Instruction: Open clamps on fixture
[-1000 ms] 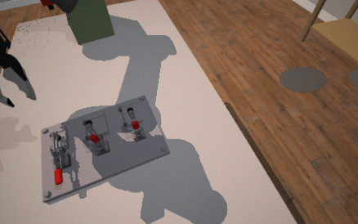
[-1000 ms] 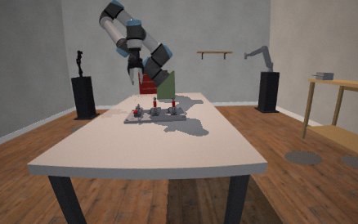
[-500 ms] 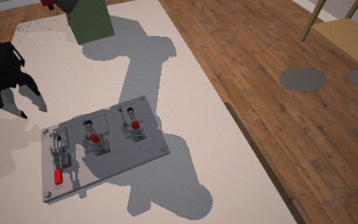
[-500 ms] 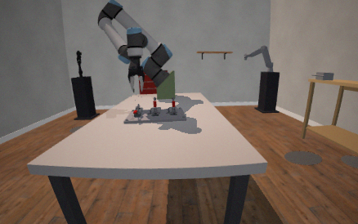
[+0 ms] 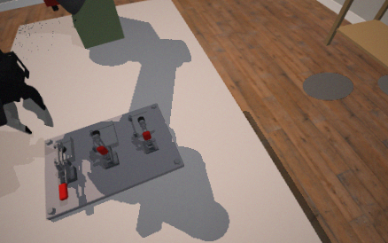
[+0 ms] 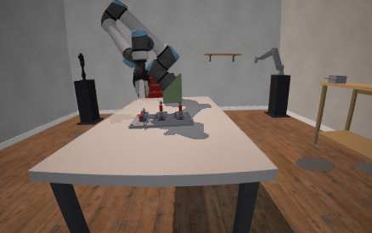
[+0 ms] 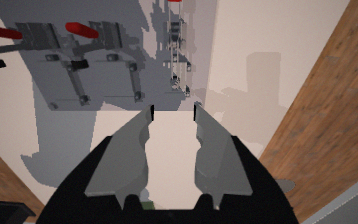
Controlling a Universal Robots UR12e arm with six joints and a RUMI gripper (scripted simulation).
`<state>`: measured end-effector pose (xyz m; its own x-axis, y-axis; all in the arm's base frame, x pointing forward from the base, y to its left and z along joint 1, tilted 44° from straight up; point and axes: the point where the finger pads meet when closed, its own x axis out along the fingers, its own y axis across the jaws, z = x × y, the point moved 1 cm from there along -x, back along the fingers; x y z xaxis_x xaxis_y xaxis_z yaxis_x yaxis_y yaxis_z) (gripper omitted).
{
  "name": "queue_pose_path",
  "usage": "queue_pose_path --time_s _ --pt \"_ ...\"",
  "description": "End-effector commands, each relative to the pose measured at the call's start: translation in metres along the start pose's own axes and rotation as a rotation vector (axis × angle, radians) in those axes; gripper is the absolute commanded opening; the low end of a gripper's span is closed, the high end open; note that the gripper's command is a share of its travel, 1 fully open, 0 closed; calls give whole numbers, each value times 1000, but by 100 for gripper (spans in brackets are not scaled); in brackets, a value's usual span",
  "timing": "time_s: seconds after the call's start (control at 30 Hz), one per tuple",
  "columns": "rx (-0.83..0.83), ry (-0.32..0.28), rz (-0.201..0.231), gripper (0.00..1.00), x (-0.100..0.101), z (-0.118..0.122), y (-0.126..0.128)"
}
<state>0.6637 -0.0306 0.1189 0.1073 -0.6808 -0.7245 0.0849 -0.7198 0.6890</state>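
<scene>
The grey fixture plate (image 5: 112, 161) lies on the white table and carries three toggle clamps with red handles. The left clamp (image 5: 63, 188) has its handle lying flat toward the plate's front edge. The middle clamp (image 5: 103, 151) and the right clamp (image 5: 146, 135) have their handles raised and tilted. My gripper (image 5: 38, 125) hovers above the table just beyond the plate's left far corner, fingers pointing down. In the wrist view the gripper (image 7: 174, 112) stands partly open with nothing between the fingers, just short of the edge of the plate (image 7: 115, 65).
A green block (image 5: 97, 22) stands at the far end of the table beside the arm's base. The table's right edge (image 5: 271, 151) drops to a wooden floor. A wooden shelf unit (image 6: 353, 119) stands at the right of the room.
</scene>
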Motion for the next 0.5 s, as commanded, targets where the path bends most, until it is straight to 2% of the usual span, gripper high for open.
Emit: queue_pose_path --time_s 0.0,0.07,0.47 --pt "0 1 0 28 0 -20 0" --pt "0 1 0 28 0 -20 0" --pt "0 1 0 28 -1 -95 0"
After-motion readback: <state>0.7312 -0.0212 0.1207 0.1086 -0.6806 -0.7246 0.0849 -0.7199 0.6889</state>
